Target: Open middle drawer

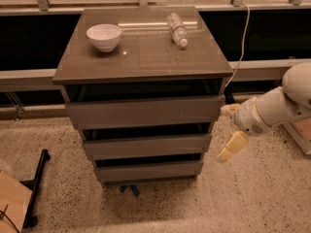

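Middle drawer (147,145): shut, second of three in the stack.

It has a grey-brown, glossy, flat front with no handle, of medium width and height. It lies level between the wider top front (146,111) and the narrower bottom front (148,171). A dark slit runs along its upper edge, and none of its inside shows. The pincer (229,129) hangs just off the drawer's right end, not touching it, with its two pale fingers spread one above the other.
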`<state>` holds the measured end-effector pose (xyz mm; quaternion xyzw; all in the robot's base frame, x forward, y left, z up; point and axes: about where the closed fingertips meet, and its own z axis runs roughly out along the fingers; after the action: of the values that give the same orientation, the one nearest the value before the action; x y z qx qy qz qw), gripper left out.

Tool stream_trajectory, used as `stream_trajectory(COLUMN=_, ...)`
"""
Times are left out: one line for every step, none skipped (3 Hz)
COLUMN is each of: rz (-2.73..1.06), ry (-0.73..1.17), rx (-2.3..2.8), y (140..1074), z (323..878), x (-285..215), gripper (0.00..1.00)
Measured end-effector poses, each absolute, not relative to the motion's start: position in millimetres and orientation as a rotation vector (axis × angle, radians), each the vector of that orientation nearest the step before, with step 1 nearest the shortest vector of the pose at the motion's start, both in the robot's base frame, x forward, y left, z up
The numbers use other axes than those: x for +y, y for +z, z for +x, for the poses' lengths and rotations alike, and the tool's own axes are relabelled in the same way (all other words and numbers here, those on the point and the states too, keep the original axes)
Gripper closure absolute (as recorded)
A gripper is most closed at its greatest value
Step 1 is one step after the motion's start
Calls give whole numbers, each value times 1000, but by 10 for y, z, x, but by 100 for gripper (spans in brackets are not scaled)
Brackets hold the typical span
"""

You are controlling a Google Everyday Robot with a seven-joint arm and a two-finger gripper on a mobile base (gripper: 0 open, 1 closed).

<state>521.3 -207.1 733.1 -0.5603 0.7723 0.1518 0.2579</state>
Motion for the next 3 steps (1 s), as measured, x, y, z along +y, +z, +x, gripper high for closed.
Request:
stream_trajectory(rz=-1477, ry=378, rx=2100, y=6992, z=5336, x=-2049, gripper=0)
stream_trajectory(rz=-1411, ry=391, rx=2082, y=6677, z=5461, x=-2009, gripper=0)
stream_trajectory(rz=-1349, ry=447, rx=2070, y=6265, z=5612, x=-1956, gripper=0)
